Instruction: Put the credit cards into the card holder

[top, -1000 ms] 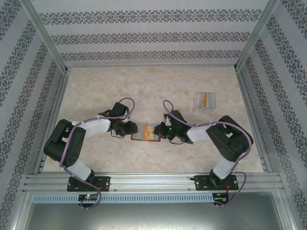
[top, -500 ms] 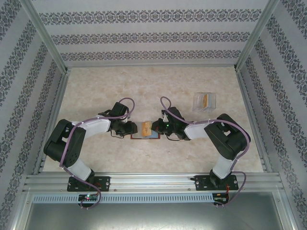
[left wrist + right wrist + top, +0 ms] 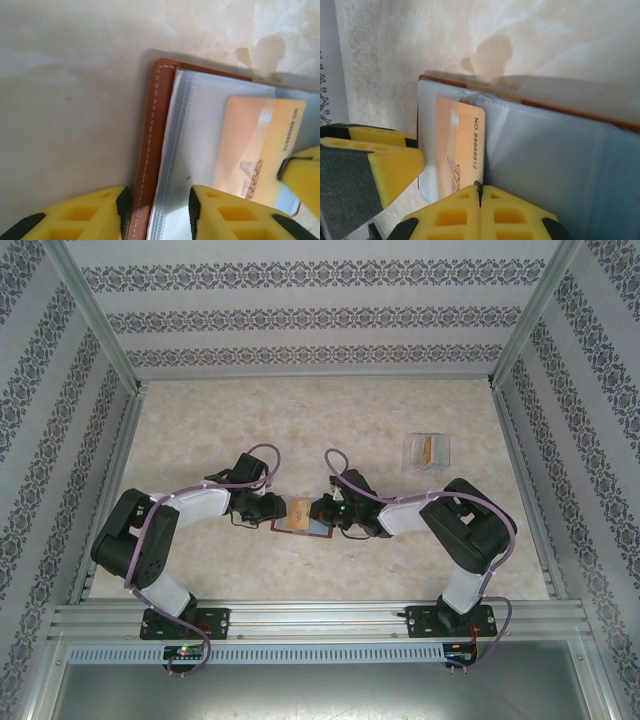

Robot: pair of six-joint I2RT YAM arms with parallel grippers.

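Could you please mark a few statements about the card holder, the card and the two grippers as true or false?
1. The card holder lies open on the table, with its clear pockets showing. True.
2. The right gripper is shut on a blue-grey card. False: it pinches a yellow-orange card with a printed number.
3. The left gripper has its fingers on either side of the card holder's stitched brown edge. True.
4. The clear box stands on the left arm's side. False: it stands on the right arm's side, farther back than the grippers.
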